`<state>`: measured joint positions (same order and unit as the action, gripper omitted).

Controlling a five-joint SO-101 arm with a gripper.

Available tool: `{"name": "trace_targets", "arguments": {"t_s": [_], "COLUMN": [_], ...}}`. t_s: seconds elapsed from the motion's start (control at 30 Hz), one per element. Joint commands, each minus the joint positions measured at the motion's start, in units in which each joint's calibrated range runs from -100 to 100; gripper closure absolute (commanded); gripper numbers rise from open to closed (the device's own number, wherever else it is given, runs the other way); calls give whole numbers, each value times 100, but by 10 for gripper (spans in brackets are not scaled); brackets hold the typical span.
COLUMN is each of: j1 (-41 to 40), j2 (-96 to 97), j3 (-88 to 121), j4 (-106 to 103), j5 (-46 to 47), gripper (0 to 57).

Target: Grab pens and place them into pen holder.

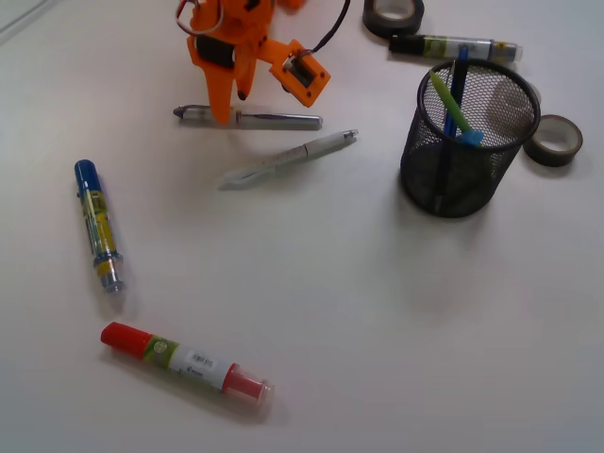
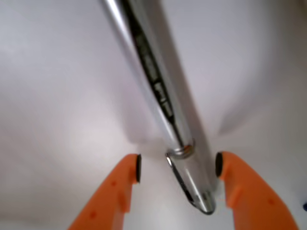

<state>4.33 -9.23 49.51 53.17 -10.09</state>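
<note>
A: Orange plastic identifies the pincer (image 1: pixel 231 109), located at upper centre of the front view. State?

B: Spread. In the wrist view its two fingers (image 2: pixel 122 184) stand on either side of the silver pen (image 2: pixel 163 103) with a gap showing on each side. The pads do not press the barrel. Whether the right pad touches it cannot be told.

A: Position of the silver pen?

B: It lies flat on the white surface (image 1: pixel 377 330), roughly horizontal, at upper centre of the front view. The pincer comes down over its left part, near the dark tip.

A: Other pens?

B: The white pen (image 1: pixel 293 158) lies just below and to the right of the silver one, tilted, apart from it. The green pen (image 1: pixel 442 94) and the dark blue pen (image 1: pixel 457 90) stand leaning inside the pen holder (image 1: pixel 462 165), at upper right of the frame. A light blue piece (image 1: pixel 469 135) shows inside the holder as well, partly hidden by the mesh.

A: Remaining items?

B: The blue-capped marker (image 1: pixel 98 225) lies at left, nearly vertical in the frame. The red-capped marker (image 1: pixel 186 361) lies at lower left, angled. Another marker (image 1: pixel 455 46) lies behind the holder at the top. One tape roll (image 1: pixel 394 14) sits at the top edge. A second tape roll (image 1: pixel 554 139) sits just right of the holder.
</note>
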Motion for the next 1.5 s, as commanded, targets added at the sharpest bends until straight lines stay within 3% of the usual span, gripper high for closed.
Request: {"name": "trace_targets", "arguments": {"t_s": [0.0, 0.2, 0.27, 0.33, 0.37, 0.57, 0.77, 1.03, 1.27, 1.47], "j1": [12, 27, 34, 19, 19, 12, -265, -1640, -2964, -3352], "j2": [120, 528, 639, 741, 749, 486, -1316, -3101, -3127, -2608], "j3": [-367, -748, -856, -965, -983, -1101, -1753, -2641, -2496, -1509], "j4": [133, 317, 387, 431, 431, 439, 1375, 1209, -1345, -4451], "j5": [20, 24, 24, 39, 59, 10, -679, -2110, -3067, -3424], "gripper": [391, 403, 465, 561, 575, 572, 572, 572, 572, 572]}}
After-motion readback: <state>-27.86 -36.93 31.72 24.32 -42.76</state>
